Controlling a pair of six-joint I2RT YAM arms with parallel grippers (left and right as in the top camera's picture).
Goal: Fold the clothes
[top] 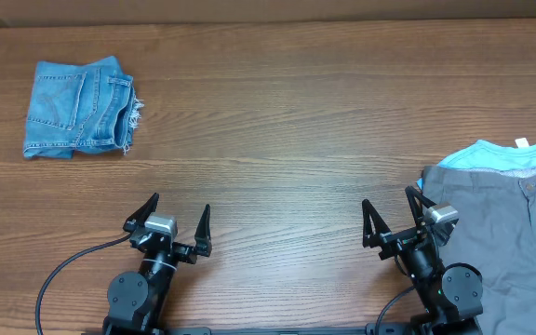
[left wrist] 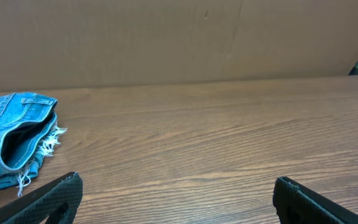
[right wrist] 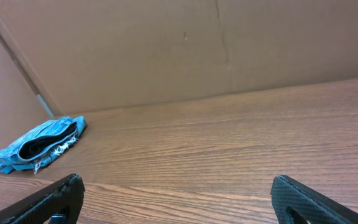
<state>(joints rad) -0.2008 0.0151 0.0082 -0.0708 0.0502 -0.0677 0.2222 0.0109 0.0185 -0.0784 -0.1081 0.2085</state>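
The grey shorts (top: 501, 223) lie at the table's right edge in the overhead view, waistband button toward the back, partly cut off by the frame. They do not show in either wrist view. My right gripper (top: 387, 212) is open and empty, just left of the shorts, at the front of the table. My left gripper (top: 180, 210) is open and empty at the front left, far from the shorts. In the left wrist view the left gripper (left wrist: 178, 193) has only bare wood between its fingers, and so does the right gripper (right wrist: 178, 193) in the right wrist view.
Folded faded denim shorts (top: 77, 108) with a frayed hem lie at the back left; they also show in the left wrist view (left wrist: 11, 140) and the right wrist view (right wrist: 39, 144). A light-blue T-shirt (top: 515, 154) lies under the grey shorts. A cardboard wall (left wrist: 166, 37) stands behind the table.
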